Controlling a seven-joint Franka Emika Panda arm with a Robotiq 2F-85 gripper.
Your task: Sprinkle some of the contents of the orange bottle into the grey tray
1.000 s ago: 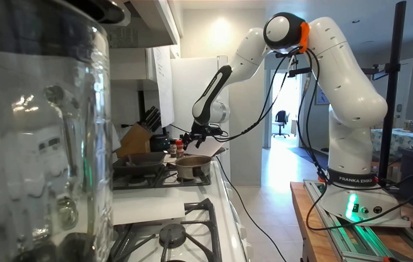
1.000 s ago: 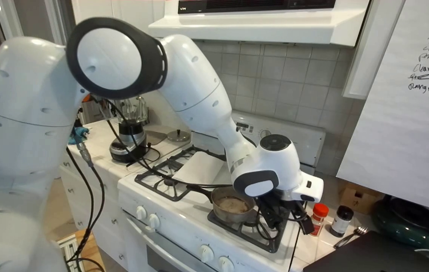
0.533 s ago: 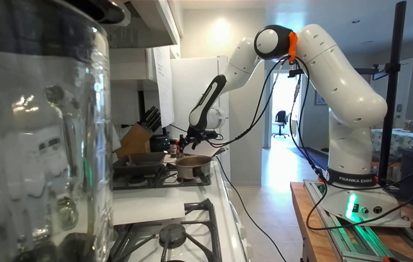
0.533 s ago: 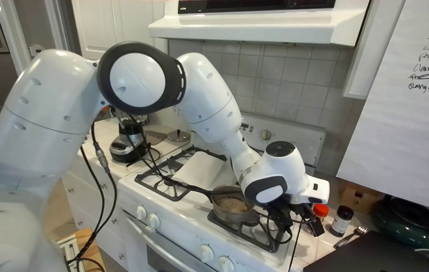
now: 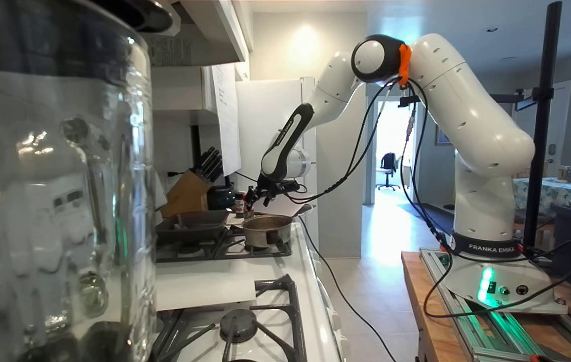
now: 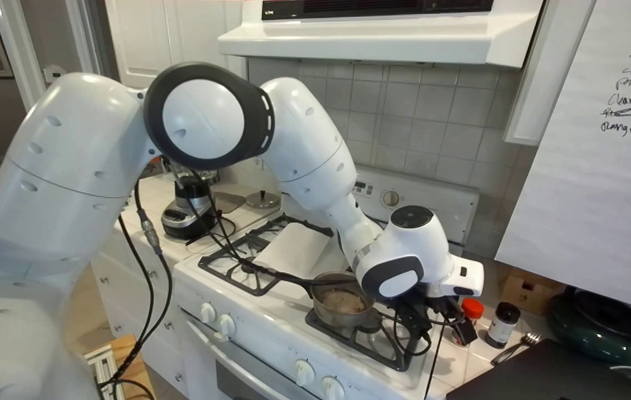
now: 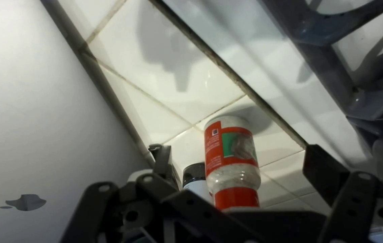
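In an exterior view, the black two-fingered claw (image 6: pixel 442 333) half-hides the slim orange-red plastic bottle (image 6: pixel 473 309); a white paper sheet (image 6: pixel 587 194) is cropped at three o'clock.

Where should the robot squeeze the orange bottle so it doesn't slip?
Probably the orange bottle is best held around its label, where it's straight-sided, below the rounded shoulder and red cap. The bottle stands upright, so the open gripper could come from its side opposite the nearby black-capped bottle.

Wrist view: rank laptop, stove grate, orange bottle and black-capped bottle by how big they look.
1. Laptop, cut off by the frame
2. Stove grate, also cut off
3. Orange bottle
4. Black-capped bottle, partly hidden
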